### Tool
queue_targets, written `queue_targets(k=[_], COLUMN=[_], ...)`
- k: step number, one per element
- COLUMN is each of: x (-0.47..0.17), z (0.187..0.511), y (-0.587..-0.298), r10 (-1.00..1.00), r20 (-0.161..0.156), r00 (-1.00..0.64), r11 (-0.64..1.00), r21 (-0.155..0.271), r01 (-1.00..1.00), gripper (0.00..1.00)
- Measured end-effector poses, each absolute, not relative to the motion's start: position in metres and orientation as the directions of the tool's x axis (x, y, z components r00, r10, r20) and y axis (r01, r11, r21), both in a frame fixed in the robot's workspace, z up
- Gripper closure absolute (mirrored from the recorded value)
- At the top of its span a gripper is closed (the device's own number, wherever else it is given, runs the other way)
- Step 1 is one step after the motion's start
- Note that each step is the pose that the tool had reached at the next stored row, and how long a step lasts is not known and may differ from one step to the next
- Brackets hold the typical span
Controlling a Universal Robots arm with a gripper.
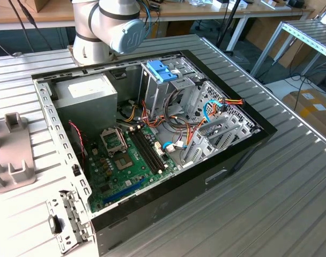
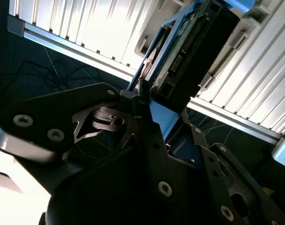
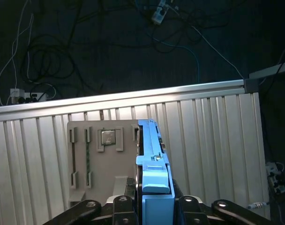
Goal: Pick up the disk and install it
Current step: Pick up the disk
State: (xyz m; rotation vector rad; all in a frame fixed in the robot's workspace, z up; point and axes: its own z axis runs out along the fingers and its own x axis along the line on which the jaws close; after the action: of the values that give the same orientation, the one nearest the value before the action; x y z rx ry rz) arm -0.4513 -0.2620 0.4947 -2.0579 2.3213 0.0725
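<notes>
- Two dark fingers (image 2: 147, 126) of the gripper (image 3: 156, 208) are clamping tight on the disk (image 3: 154, 159), pinching its bright blue rail and holding it on edge.
- In the second wrist view, the disk's dark body and connector edge are pointing away from the gripper, toward the ribbed metal table (image 2: 77, 28).
- Just beyond the disk in the first wrist view, a grey fixture (image 3: 86, 159) is lying on the table, carrying a small square chip (image 3: 107, 137).
- Past the table's edge, loose cables (image 3: 53, 56) are trailing over a dark floor.
- In the exterior view, an open computer case (image 1: 152, 209) is sitting on the table, its green motherboard (image 1: 125, 166) exposed.
- Farther back, a light-blue clip (image 1: 163, 69) is topping the drive cage beside a grey power supply (image 1: 85, 96), with the robot arm (image 1: 109, 27) standing behind.
</notes>
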Motion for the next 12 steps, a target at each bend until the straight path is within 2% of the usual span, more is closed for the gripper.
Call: queue_targets(k=[12], x=[-0.451], z=[0.507], y=[-0.262], r10=[-0.991], r20=[-0.061], r00=[-0.120], r11=[0.119], r21=[0.009], r01=[-0.993], gripper=[0.63])
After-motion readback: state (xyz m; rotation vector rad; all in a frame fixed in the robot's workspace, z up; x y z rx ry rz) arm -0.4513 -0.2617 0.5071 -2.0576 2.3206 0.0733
